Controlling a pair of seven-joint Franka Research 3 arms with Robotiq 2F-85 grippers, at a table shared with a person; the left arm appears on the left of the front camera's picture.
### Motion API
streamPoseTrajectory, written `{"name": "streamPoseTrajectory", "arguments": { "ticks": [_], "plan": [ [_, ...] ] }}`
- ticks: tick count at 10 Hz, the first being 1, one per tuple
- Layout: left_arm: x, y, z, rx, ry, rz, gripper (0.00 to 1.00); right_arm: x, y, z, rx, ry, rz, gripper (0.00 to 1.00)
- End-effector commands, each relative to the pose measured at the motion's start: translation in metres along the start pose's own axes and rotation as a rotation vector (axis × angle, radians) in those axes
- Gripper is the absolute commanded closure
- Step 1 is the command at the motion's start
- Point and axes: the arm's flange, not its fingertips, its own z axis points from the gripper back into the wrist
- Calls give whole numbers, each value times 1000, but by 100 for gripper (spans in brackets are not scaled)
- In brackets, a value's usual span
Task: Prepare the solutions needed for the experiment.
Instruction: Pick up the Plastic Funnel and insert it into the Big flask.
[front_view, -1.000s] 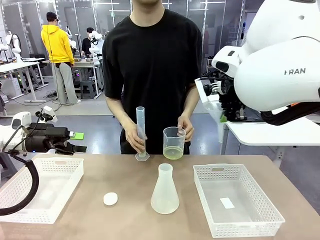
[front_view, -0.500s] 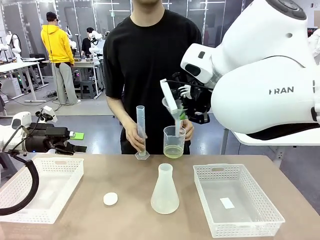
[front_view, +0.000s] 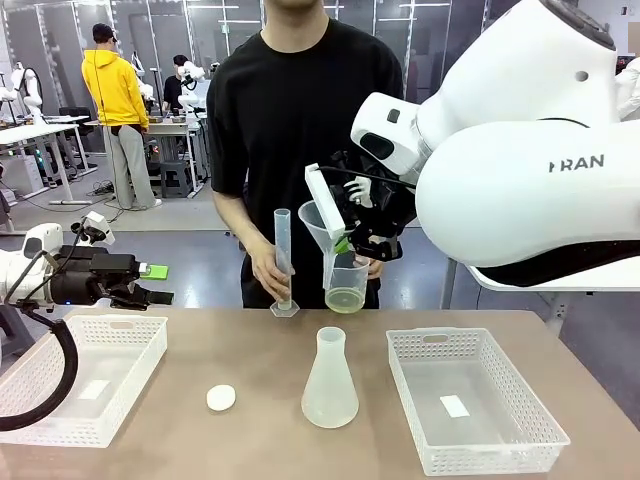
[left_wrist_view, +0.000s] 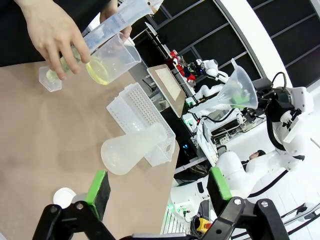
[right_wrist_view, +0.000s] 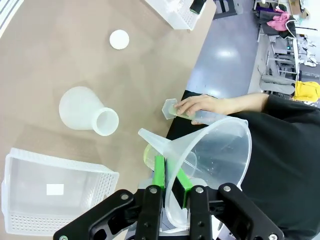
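The person across the table holds a clear beaker (front_view: 347, 283) with a shallow layer of pale yellow solution (front_view: 346, 303) in one hand. Their other hand steadies a tall graduated cylinder (front_view: 282, 262) on the table. My right gripper (front_view: 348, 240) is shut on a clear plastic funnel (front_view: 322, 232), which hangs tilted between cylinder and beaker. The right wrist view has that funnel (right_wrist_view: 215, 160) pinched between the green pads (right_wrist_view: 159, 175). A frosted conical flask (front_view: 330, 385) stands mid-table in front. My left gripper (front_view: 155, 284) hovers open and holds nothing above the left basket.
A white basket (front_view: 90, 375) sits at the left and another white basket (front_view: 470, 400) at the right, each with a paper slip inside. A white round cap (front_view: 221, 397) lies left of the flask. Other people and tables are far behind.
My right arm has swung in from the right with the funnel, now over the gap between cylinder and beaker. The person's hands and my left arm have stayed put.
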Motion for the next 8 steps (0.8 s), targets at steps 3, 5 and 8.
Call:
{"name": "streamPoseTrajectory", "arguments": {
  "ticks": [3,5,8],
  "plan": [
    [2,0,-2,14,-4,-21,0,-8,14,-9,28,-25,27,93],
    [2,0,-2,14,-4,-21,0,-9,21,-17,39,-25,21,93],
    [2,0,-2,14,-4,-21,0,-11,35,-30,47,-36,1,93]
  ]
}}
